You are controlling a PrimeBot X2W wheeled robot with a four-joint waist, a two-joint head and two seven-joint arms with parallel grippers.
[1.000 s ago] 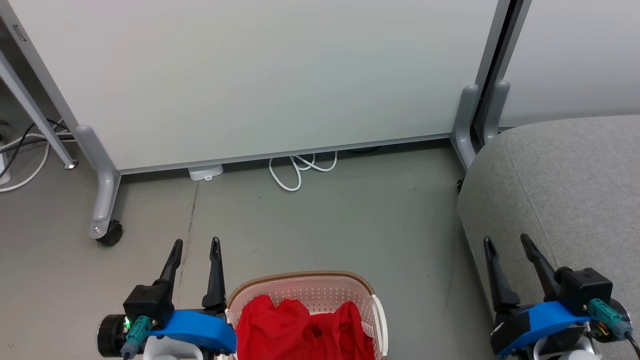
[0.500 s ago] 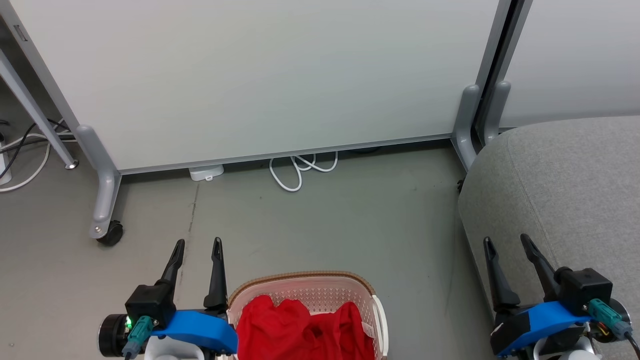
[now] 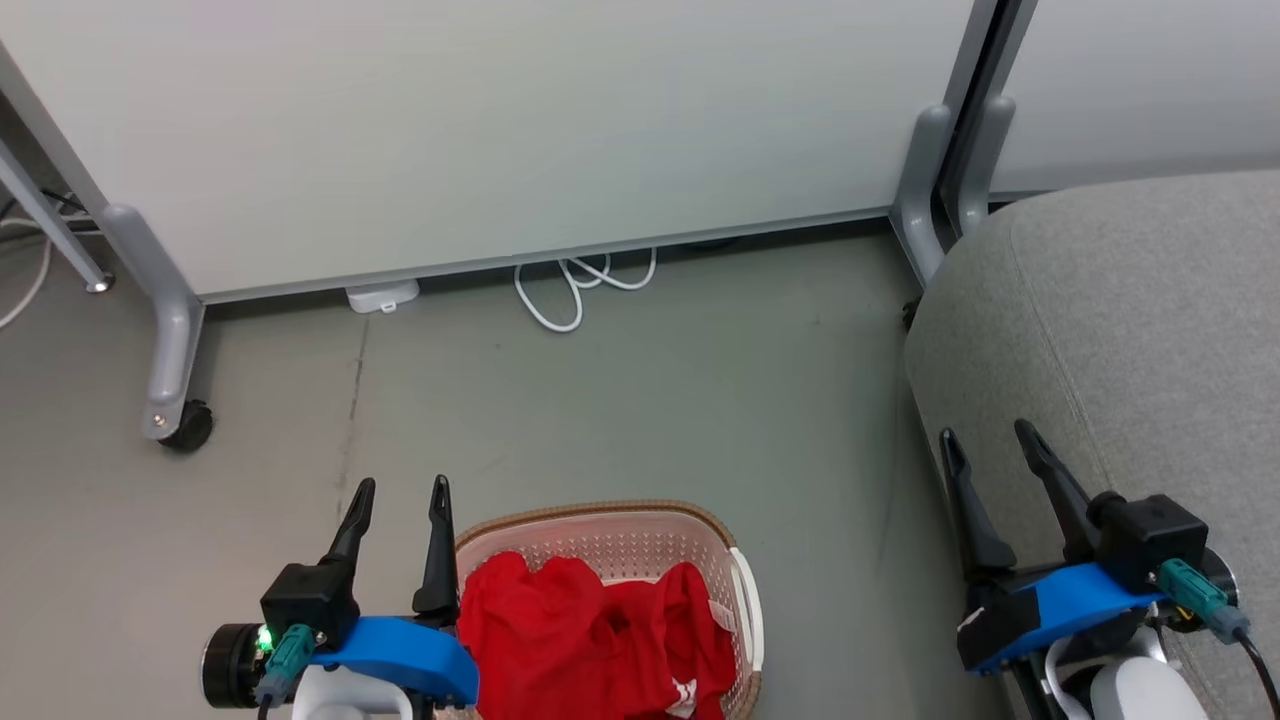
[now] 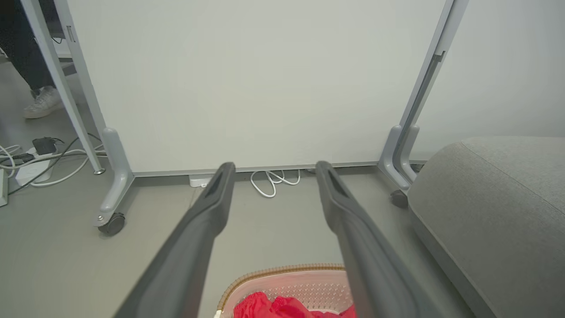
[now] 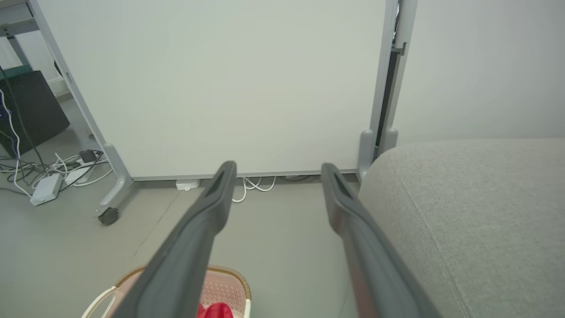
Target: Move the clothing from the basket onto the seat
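Both of my grippers were spread wide and held nothing. My left gripper [image 3: 404, 484] hung just beside the laundry basket [image 3: 640, 512], which sat on the floor to its right with the red clothing [image 3: 590, 640] heaped inside. My right gripper [image 3: 984, 430] hung at the edge of the grey sofa seat [image 3: 1150, 300], which stretched ahead and to its right, with the basket well apart on its left.
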